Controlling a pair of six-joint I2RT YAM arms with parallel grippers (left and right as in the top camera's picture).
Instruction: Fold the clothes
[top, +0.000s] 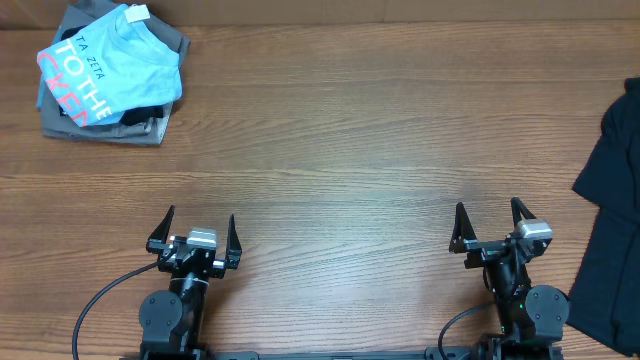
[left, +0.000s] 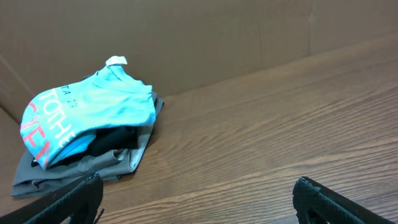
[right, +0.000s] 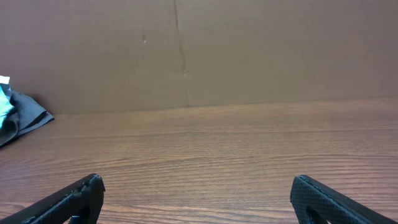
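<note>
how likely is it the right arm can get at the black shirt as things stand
Probably yes. The black shirt lies just to the right of the right tool, which is open and empty, with only bare table between them. Part of the shirt runs out of the overhead view.

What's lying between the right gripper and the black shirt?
Only bare table, no object, between the right gripper and the black shirt; the overhead view shows it.

We see the clothes (top: 612, 230) only in the overhead view: one plain black garment of soft fabric, lying loose and unfolded on the table (top: 350, 150) at its far right side. It runs off the right edge (collar, tag and sleeves not readable). The outline is uneven and rumpled.
</note>
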